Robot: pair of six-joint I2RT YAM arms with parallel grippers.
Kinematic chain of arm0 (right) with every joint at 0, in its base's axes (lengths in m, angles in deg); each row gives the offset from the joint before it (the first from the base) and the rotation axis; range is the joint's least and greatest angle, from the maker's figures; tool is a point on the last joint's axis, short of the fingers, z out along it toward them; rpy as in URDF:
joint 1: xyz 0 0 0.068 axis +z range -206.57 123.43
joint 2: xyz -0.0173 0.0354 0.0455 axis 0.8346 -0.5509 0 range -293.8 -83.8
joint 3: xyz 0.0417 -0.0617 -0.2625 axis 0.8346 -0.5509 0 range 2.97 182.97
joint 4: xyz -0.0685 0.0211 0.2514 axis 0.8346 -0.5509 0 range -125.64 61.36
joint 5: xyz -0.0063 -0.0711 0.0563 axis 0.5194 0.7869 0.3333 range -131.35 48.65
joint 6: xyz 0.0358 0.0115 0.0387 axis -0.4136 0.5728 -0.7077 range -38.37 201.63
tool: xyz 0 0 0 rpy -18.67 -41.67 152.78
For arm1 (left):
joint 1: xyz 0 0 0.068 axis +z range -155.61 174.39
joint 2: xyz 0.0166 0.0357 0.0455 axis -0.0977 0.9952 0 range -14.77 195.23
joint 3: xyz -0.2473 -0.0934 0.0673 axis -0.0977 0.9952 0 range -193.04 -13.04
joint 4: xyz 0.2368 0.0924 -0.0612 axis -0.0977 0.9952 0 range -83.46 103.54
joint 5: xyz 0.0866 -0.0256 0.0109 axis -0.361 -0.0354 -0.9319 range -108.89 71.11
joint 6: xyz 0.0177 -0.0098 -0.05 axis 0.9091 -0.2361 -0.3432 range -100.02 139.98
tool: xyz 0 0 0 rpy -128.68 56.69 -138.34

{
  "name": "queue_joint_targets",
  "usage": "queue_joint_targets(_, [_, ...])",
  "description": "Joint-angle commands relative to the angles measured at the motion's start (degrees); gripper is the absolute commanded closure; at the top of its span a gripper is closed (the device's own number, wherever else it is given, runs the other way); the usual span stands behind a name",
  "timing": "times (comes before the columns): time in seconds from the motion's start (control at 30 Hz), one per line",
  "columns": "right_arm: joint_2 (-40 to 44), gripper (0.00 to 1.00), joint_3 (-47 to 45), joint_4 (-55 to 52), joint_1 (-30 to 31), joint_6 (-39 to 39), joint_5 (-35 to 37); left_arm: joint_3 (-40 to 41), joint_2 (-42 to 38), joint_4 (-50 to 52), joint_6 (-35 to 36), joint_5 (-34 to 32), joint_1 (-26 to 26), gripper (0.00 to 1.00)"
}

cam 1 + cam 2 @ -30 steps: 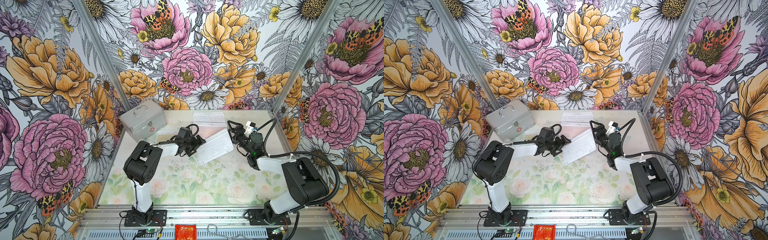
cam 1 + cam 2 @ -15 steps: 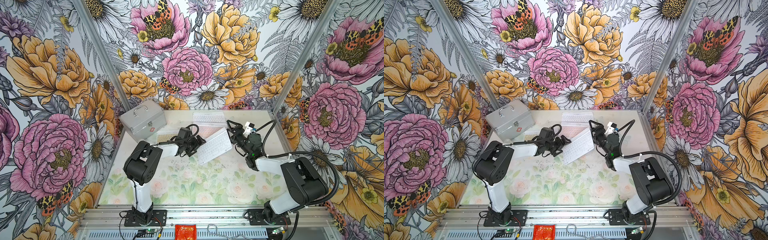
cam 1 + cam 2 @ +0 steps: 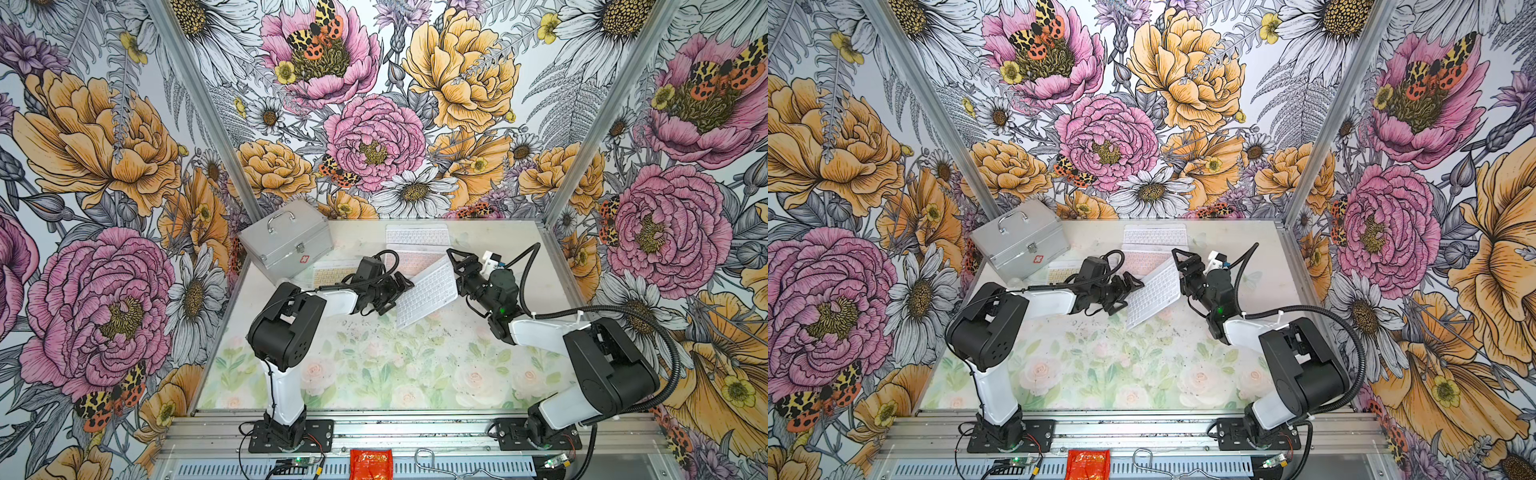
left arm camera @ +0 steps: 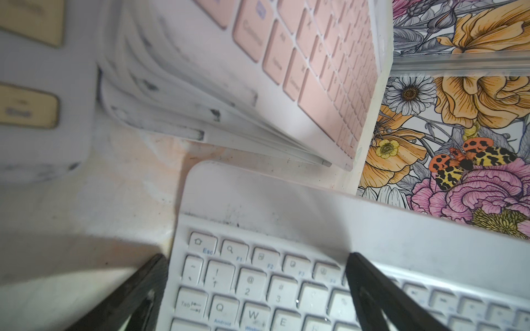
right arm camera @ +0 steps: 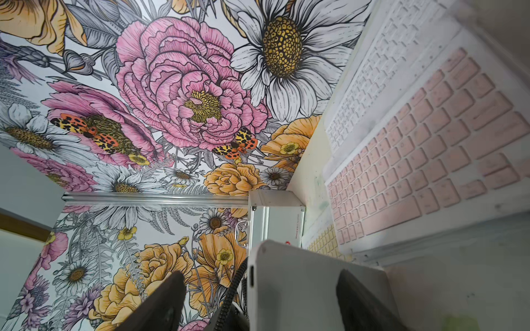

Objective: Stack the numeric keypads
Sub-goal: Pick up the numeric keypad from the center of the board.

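A white-keyed keypad (image 3: 426, 291) lies tilted in mid-table between my two grippers in both top views. My left gripper (image 4: 255, 258) stands wide open over its Esc corner: one finger (image 4: 134, 292) is off its short edge, the other (image 4: 372, 292) over the keys. My right gripper (image 5: 258, 278) is open around the opposite edge (image 5: 292, 286); one finger (image 5: 361, 303) is against the grey back, the other (image 5: 160, 303) clear of it. Behind lies a stack topped by a pink keypad (image 3: 409, 262), with a white keypad (image 3: 417, 235) further back and a yellow one (image 3: 332, 274) to the left.
A silver metal case with a handle (image 3: 286, 239) stands at the back left corner, close to the yellow keypad. Flowered walls (image 3: 374, 137) close the table on three sides. A metal rail (image 3: 415, 424) runs along the front edge, where both arm bases are bolted.
My right gripper has slid in closer to the tilted white keypad's edge and its jaws have narrowed. The left arm and its open gripper have stayed put.
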Motion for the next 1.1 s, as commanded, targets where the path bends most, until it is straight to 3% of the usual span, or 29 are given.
queue_joint_targets(0.0, [3.9, 0.23, 2.47, -12.3, 0.2, 5.74, -0.43, 1.28, -1.34, 0.19, -0.37, 1.69, -0.18, 0.01])
queue_joint_targets(0.17, [6.44, 0.32, 3.84, -19.27, -0.09, 9.57, -1.15, 1.44, -1.37, -0.08, -0.53, 1.82, -0.18, 0.01])
queue_joint_targets(0.5, [7.77, 0.51, 11.34, -38.03, -2.46, 22.15, -9.44, 2.58, -2.29, -0.25, -0.44, 1.63, 0.13, 0.01])
queue_joint_targets(0.63, [8.28, 0.66, 11.89, -40.81, -3.99, 25.08, -11.23, 2.67, -2.13, -0.64, -0.7, 1.55, 0.03, 0.01])
queue_joint_targets(0.87, [8.04, 0.78, 12.5, -41.92, -5.1, 28.3, -13.03, 3.0, -2.72, -0.68, -0.7, 1.6, 0.15, 0.01])
queue_joint_targets(1.07, [7.79, 0.99, 12.62, -41.09, -5.74, 31.53, -14.6, 3.26, -3.42, -0.69, -0.87, 1.52, 0.25, 0.01])
